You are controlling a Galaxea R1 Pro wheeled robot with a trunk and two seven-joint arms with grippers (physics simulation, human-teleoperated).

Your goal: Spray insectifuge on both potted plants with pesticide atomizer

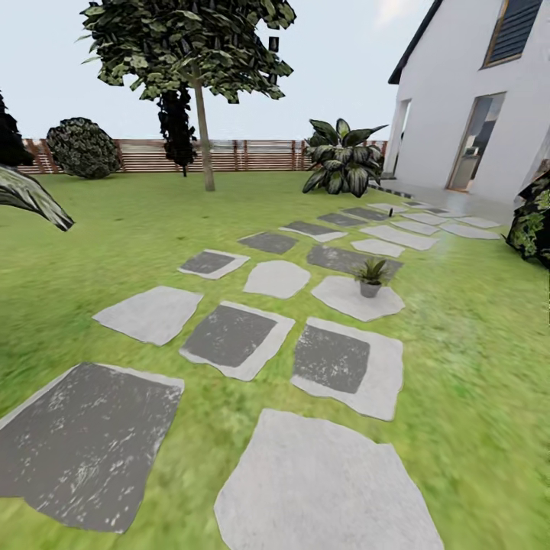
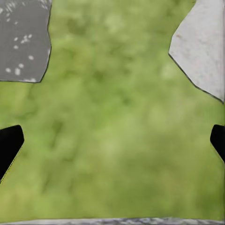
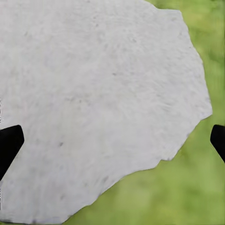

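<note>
The robot is in transit across the garden (image 1: 92, 252), so the step in hand looks like the search-and-approach that comes before any grasp: neither arm carries anything. In the head view a path of grey stone pavers (image 1: 229, 336) runs from the near ground away toward one o'clock, ending by the white house (image 1: 458, 114). One of the potted plants (image 1: 371, 276), a small rosette of pointed leaves in a pale pot, stands upright on a light paver at about one o'clock, a fair way ahead. I cannot pick out the second potted plant or the pesticide atomizer; a tiny dark upright thing (image 1: 390, 210) farther along the path at one o'clock is too small to identify. A slatted wooden fence (image 1: 229, 155) closes the lawn at twelve o'clock, with a tree (image 1: 200, 92) in front of it and a big broad-leaved bush (image 1: 344, 156) near the house. The left claw (image 2: 112, 143) hangs spread wide over bare grass between two pavers, nothing between its fingertips. The right claw (image 3: 112, 143) is likewise spread and empty, poised above a pale paver's (image 3: 93, 103) edge. The next move, as I judge it, calls for driving on along the path and scanning for the atomizer before closing on the plant.
</note>
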